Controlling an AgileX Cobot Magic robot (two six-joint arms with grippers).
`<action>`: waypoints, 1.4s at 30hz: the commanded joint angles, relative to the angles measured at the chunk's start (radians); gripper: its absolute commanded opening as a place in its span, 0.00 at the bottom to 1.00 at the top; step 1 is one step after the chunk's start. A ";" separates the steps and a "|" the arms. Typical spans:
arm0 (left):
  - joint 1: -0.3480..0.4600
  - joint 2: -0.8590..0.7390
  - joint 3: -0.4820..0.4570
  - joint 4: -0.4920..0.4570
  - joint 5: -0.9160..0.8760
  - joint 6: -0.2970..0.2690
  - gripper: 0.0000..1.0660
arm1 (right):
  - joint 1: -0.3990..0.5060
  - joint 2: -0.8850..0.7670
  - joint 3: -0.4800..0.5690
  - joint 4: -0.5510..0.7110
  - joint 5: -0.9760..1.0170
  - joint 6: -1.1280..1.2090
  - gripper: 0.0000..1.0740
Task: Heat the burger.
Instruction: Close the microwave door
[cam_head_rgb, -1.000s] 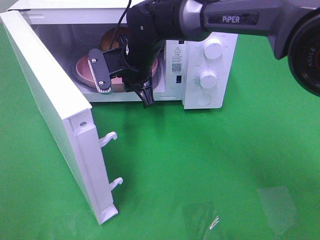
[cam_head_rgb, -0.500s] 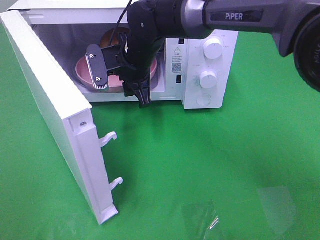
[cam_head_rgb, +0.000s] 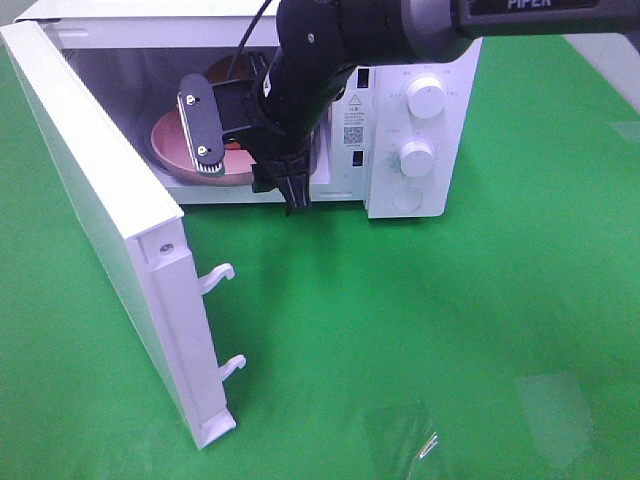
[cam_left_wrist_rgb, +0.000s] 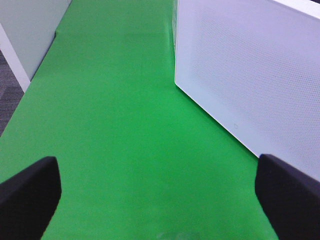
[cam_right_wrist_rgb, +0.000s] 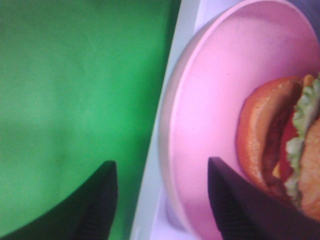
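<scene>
A white microwave oven (cam_head_rgb: 420, 120) stands on the green table (cam_head_rgb: 450, 320), and its white door (cam_head_rgb: 90, 200) is swung wide open toward the left. Two round white knobs (cam_head_rgb: 427, 97) sit one above the other on its front panel. Inside the cavity lies a round pink plate (cam_right_wrist_rgb: 215, 115), and the small burger with a brown bun, green lettuce and a red layer (cam_right_wrist_rgb: 280, 140) rests on it, so the burger is inside the oven. The dark right arm reaches into the opening from above. The right hand (cam_right_wrist_rgb: 161, 167) has its two fingers apart; the near rim of the plate is between them, and I see no finger pressing on it. The left hand (cam_left_wrist_rgb: 157, 170) hangs over bare green table beside a white dotted panel (cam_left_wrist_rgb: 250, 75), its fingers spread wide and holding nothing.
</scene>
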 joint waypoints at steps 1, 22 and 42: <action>-0.002 -0.018 0.000 -0.004 -0.006 -0.003 0.94 | -0.001 -0.040 0.046 0.006 -0.017 0.004 0.51; -0.002 -0.018 0.000 -0.004 -0.006 -0.003 0.94 | -0.001 -0.274 0.370 0.083 -0.033 0.132 0.71; -0.002 -0.018 0.000 -0.004 -0.006 -0.003 0.94 | -0.003 -0.573 0.624 0.085 0.035 0.787 0.71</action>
